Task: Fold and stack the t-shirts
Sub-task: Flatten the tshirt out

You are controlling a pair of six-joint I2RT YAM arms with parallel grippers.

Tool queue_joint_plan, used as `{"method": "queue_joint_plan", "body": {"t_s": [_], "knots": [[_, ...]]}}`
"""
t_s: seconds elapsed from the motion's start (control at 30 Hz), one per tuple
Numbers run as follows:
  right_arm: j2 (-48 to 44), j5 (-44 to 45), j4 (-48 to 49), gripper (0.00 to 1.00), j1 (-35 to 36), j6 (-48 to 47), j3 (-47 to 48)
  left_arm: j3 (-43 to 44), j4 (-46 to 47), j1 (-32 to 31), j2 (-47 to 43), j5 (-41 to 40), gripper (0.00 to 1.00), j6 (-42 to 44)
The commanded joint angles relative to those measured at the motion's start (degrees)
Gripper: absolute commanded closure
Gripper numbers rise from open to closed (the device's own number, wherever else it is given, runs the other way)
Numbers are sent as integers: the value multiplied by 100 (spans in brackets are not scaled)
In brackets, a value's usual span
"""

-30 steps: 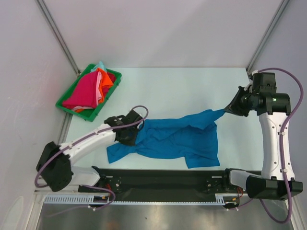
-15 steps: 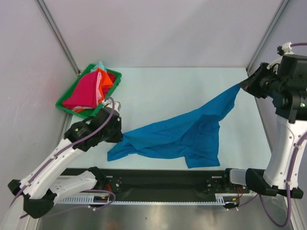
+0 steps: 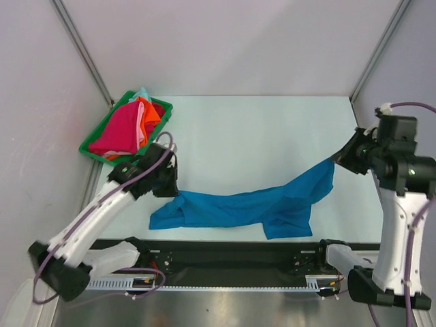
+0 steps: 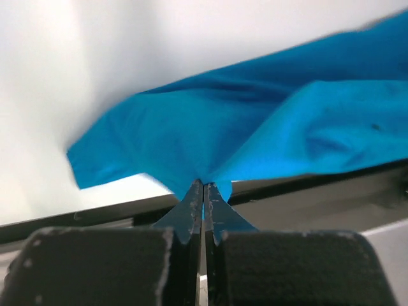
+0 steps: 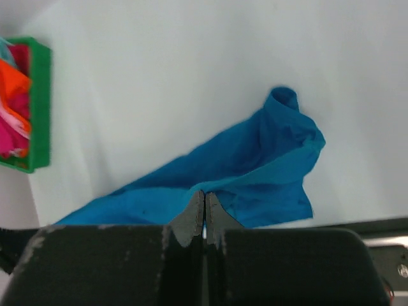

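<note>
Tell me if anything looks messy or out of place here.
The blue shirt is twisted into a rumpled band, strung between the left fingers and right fingers, not flat. Other shirts heap unfolded in the tray.

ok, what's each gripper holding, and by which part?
Both hold the blue t-shirt: left gripper pinches its left end, right gripper its right end.

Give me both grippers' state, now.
Left gripper: closed, pinching the blue t-shirt.
Right gripper: closed, pinching the same blue t-shirt at its other end.
</note>
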Motion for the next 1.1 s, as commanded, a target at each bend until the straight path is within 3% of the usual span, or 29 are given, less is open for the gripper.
{"method": "queue_joint_plan", "body": {"t_s": [0.0,0.2,0.43,0.57,0.63,0.67,0.77,0.9,1.07], "knots": [[164,223,144,100,-30,70,-596,-138,182,555,906,457,100,748],[428,522,750,100,-39,96,-1203,213,1024,1329,1820,483,100,1338],[1139,847,1304,100,-66,44,-1239,1180,1631,1418,3481,940,99,1715],[1570,796,1542,100,-74,-26,-1230,1970,1405,1418,4264,161,75,1997],[1728,708,1525,100,-66,-70,-1151,2112,1272,1418,4047,-140,56,2015],[1790,672,1516,100,-66,-123,-1151,2008,1263,1418,3863,-246,40,1989],[1703,488,1612,100,-48,-158,-1370,1455,1167,1418,3001,-230,26,1796],[1519,224,1709,100,75,-132,-1660,313,1306,1409,1947,1042,27,1243],[1264,13,1788,100,347,-53,-1906,-1110,1833,1409,796,1792,36,65]]}}
